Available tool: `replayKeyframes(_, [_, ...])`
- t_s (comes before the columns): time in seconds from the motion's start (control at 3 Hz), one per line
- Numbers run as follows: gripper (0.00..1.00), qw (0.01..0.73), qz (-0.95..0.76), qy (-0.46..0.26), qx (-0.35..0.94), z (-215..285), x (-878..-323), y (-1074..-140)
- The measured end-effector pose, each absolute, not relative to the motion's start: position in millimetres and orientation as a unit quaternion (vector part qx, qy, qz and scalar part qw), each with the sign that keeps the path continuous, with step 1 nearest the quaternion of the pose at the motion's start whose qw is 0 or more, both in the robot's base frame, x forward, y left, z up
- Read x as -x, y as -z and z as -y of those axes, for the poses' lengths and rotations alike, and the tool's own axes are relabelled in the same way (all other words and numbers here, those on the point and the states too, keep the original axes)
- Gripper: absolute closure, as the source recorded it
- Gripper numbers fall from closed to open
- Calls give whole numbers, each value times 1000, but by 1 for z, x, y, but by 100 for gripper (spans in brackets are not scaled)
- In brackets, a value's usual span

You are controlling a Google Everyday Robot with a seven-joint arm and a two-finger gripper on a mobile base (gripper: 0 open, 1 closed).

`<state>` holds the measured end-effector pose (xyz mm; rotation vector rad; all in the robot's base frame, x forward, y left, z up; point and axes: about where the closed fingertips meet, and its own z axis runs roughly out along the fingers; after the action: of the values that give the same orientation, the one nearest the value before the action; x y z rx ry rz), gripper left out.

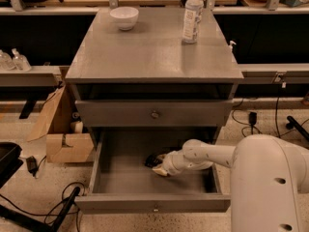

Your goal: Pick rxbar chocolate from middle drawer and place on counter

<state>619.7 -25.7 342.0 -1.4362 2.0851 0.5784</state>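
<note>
The middle drawer (120,178) is pulled open at the bottom of the grey cabinet, showing its plain grey floor. My white arm reaches in from the right. The gripper (157,166) is low over the floor near the drawer's middle. A small dark object, apparently the rxbar chocolate (150,159), lies right at the gripper's tip. The gripper hides most of it, and I cannot tell whether it is held. The counter (149,52) is the grey cabinet top above.
A white bowl (124,17) and a clear bottle (192,14) stand at the back of the counter. The drawer above, with its knob (155,114), is shut. A cardboard box (63,139) and cables lie on the floor at left. My white base (270,187) is at right.
</note>
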Motion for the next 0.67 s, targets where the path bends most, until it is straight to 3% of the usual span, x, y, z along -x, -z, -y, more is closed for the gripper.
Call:
replayKeyframes(0.33, [100,269,-773,-215,533,26,-620,-342])
replayKeyframes(0.67, [83,269,-773,-215,533,26,-620,-342])
